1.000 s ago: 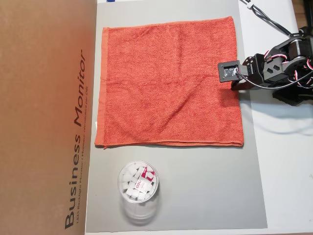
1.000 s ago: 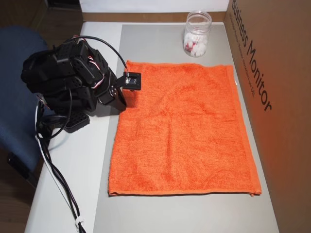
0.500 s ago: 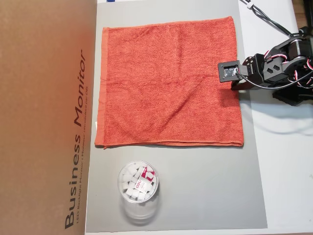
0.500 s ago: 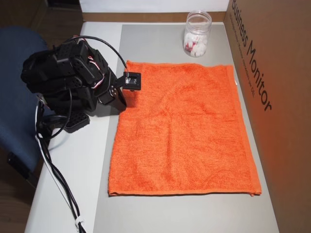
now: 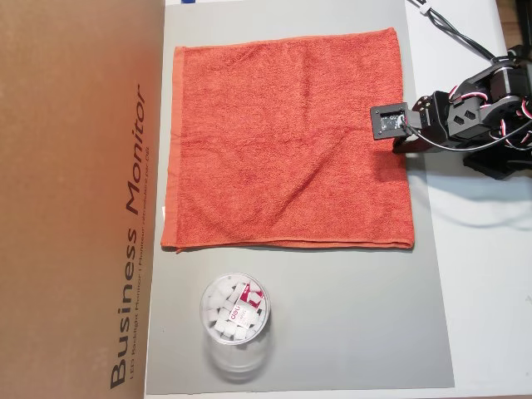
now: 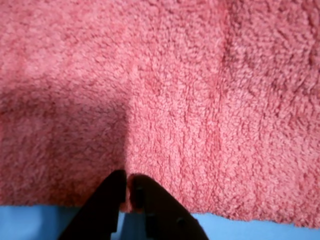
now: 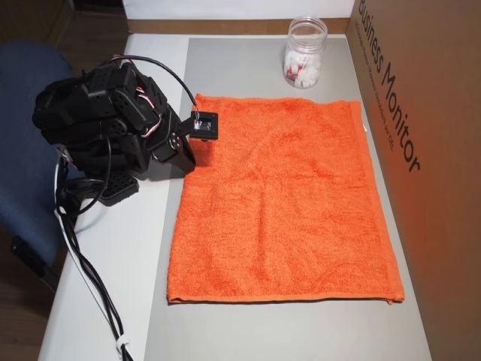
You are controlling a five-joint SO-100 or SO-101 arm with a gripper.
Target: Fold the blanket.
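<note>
A cardboard monitor box (image 5: 79, 199) lines the left side in an overhead view, its "Business Monitor" lettering running along the edge of a grey mat (image 5: 332, 324). On that mat the blanket (image 5: 287, 141), an orange-red terry towel, lies spread flat and unfolded, hems square to the mat. Below it, well apart from the cloth, stands a clear plastic jar (image 5: 235, 320) of small white pieces. At the blanket's right hem the black arm (image 5: 474, 120) reaches in from the white tabletop (image 5: 490, 274), its wrist camera hanging over the fabric's edge.

The wrist view shows the jaws (image 6: 128, 190) fully closed, their two dark tips at the edge of the hem at the cloth's near border, though how much pile, if any, is actually caught between them cannot be told.

The step in hand appears to be securing that edge before drawing it across. To do it well, the jaws should take a firm bite of the hem, lift just enough to clear the terry surface, and carry the edge straight toward the box-side hem so the borders align. A shallow pinch could slip free; a skewed path would leave a crooked fold.
</note>
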